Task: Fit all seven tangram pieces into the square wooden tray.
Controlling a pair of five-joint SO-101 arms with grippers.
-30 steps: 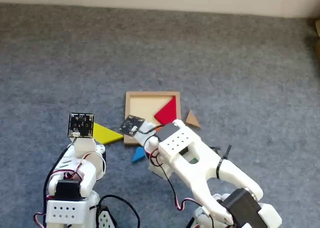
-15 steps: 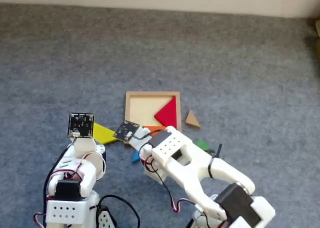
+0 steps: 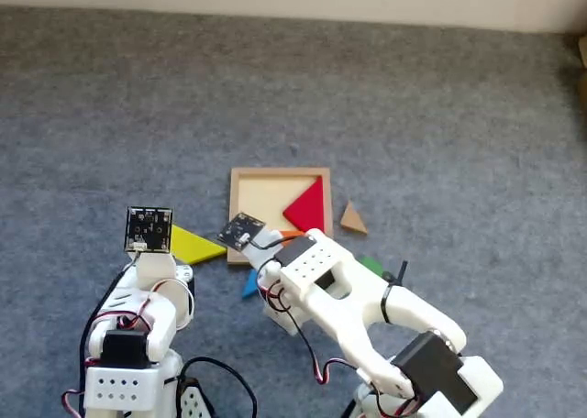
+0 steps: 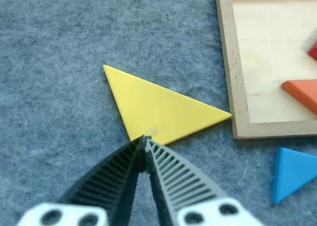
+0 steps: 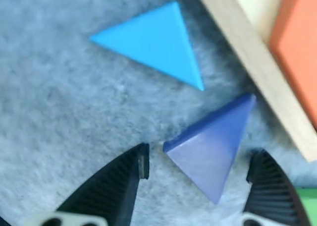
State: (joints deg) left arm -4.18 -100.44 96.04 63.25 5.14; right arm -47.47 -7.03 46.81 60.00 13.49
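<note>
The square wooden tray [image 3: 240,187] lies mid-table, holding a red triangle [image 3: 307,205] and an orange piece [image 4: 303,93]. The big yellow triangle [image 4: 153,109] lies on the carpet against the tray's side. My left gripper [image 4: 144,139] is shut, with its tips at that triangle's near edge. My right gripper [image 5: 199,161] is open and low over the carpet. A dark blue triangle [image 5: 213,151] lies between its fingers, close to the tray rim [image 5: 247,62]. A light blue triangle [image 5: 153,40] lies just beyond it.
A tan triangle [image 3: 352,218] lies beside the tray's other side, and a green piece [image 3: 371,266] shows next to the right arm [image 3: 316,276]. Grey carpet stretches bare beyond the tray. The left arm [image 3: 147,290] stands at the near left.
The right arm swung left and lower toward the pieces in front of the tray, uncovering the green piece, then eased back slightly. The left arm stayed still.
</note>
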